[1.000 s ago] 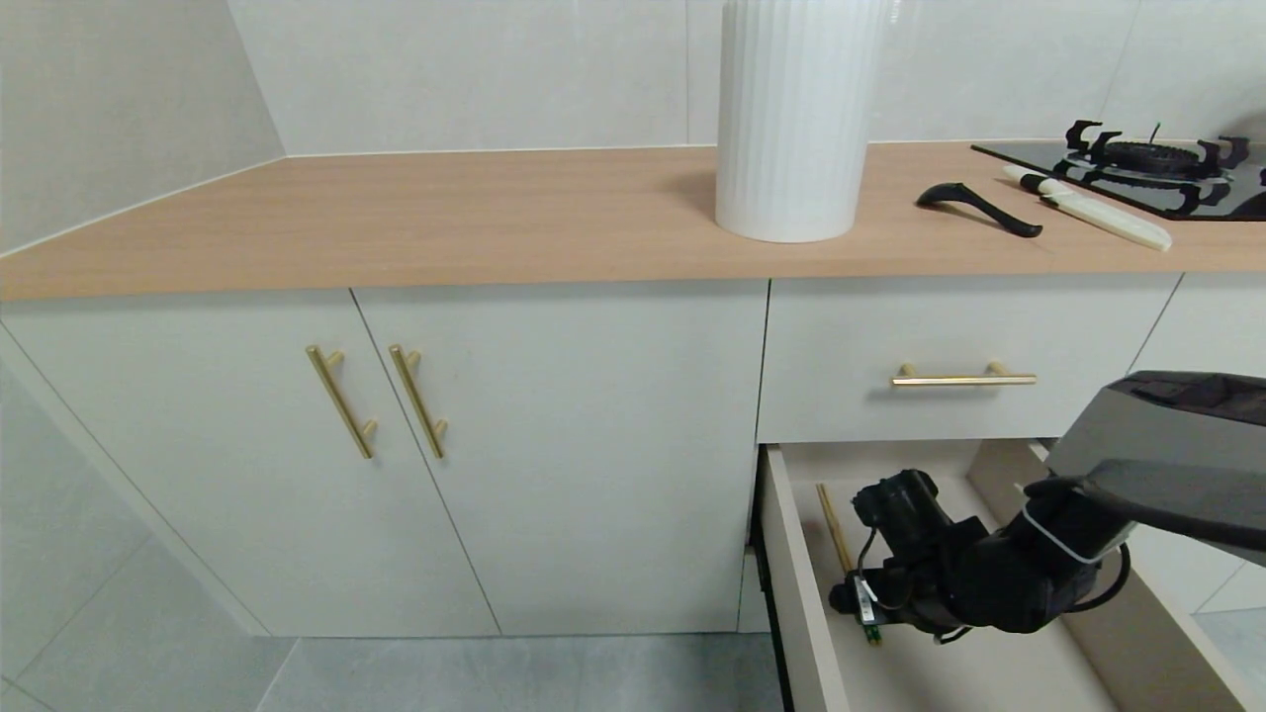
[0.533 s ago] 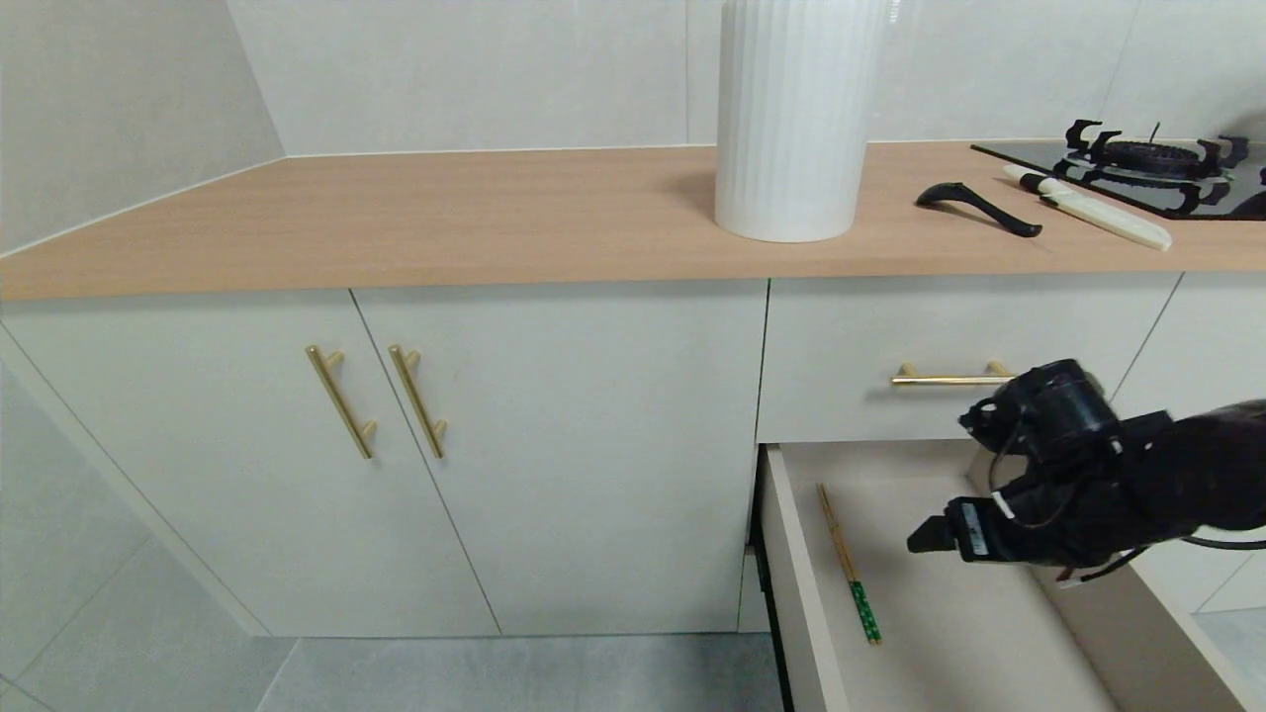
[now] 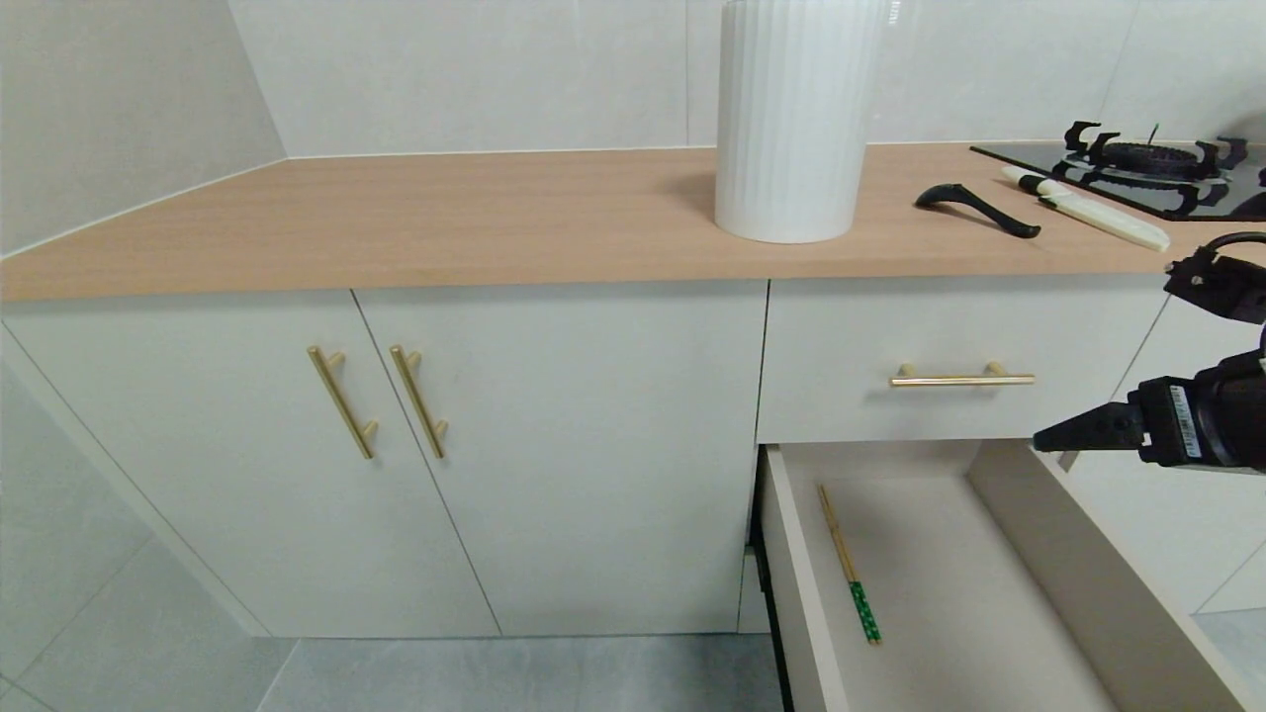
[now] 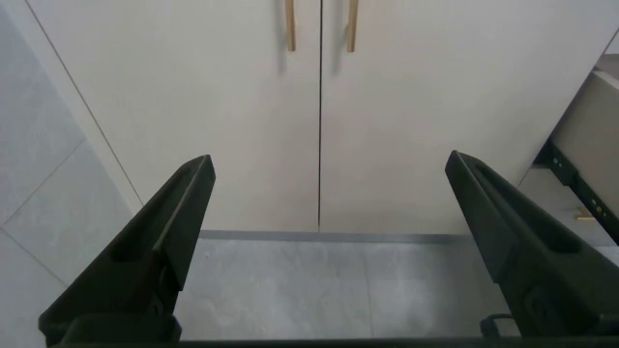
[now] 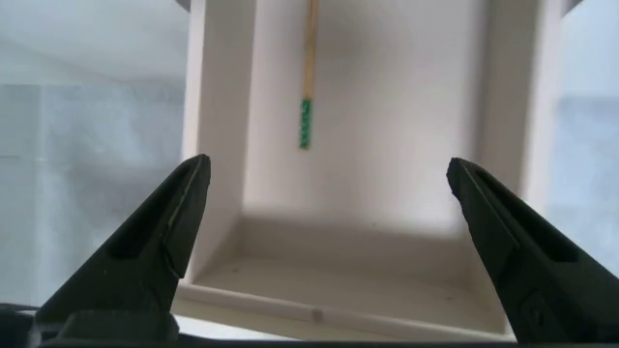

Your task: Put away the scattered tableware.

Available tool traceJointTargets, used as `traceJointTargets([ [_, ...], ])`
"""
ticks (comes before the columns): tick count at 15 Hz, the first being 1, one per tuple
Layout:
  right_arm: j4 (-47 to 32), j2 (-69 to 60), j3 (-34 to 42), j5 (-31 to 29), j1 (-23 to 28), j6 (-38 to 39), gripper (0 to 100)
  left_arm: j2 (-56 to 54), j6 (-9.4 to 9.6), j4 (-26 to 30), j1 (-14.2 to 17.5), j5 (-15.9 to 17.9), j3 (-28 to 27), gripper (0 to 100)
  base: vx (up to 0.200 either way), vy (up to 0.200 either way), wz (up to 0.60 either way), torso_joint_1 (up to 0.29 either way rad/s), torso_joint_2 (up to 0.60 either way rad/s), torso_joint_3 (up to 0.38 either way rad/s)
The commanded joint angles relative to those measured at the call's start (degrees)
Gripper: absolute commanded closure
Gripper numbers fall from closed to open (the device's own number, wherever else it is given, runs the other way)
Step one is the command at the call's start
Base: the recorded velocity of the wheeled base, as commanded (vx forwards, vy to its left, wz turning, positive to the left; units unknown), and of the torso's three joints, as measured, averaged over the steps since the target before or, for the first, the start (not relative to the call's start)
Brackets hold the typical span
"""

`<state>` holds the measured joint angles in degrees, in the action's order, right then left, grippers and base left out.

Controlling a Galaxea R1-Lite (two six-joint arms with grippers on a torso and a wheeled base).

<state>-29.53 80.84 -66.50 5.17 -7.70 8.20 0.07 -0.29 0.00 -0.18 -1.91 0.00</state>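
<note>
Head view: a white vase [image 3: 796, 119], black ladle [image 3: 974, 208] and knife [image 3: 1088, 220] sit on the wooden tabletop [image 3: 445, 218]. Chopsticks [image 3: 849, 578] lie in the open drawer [image 3: 799, 583] below, by its left wall. The right fingers [image 3: 1083, 432] hover above its right wall, well apart from them.

Left wrist view: the left fingers [image 4: 174, 222], spread and empty, face cabinet doors [image 4: 319, 116].

Right wrist view: the right fingers gape, empty, away from the chopsticks.
</note>
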Motion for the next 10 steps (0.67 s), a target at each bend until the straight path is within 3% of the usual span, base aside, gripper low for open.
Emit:
traceJointTargets([
  [1,0.0,-2.3,0.8,0.1,0.7,-0.7,0,0.0,-0.06,0.0,0.0,0.0,0.0,0,0.000,0.000,0.00,0.000,0.00,0.000],
  [10,0.1,-3.0,1.9,0.1,0.6,-2.3,0,0.0,-0.06,0.0,0.0,0.0,0.0,0,0.000,0.000,0.00,0.002,-0.01,-0.011],
])
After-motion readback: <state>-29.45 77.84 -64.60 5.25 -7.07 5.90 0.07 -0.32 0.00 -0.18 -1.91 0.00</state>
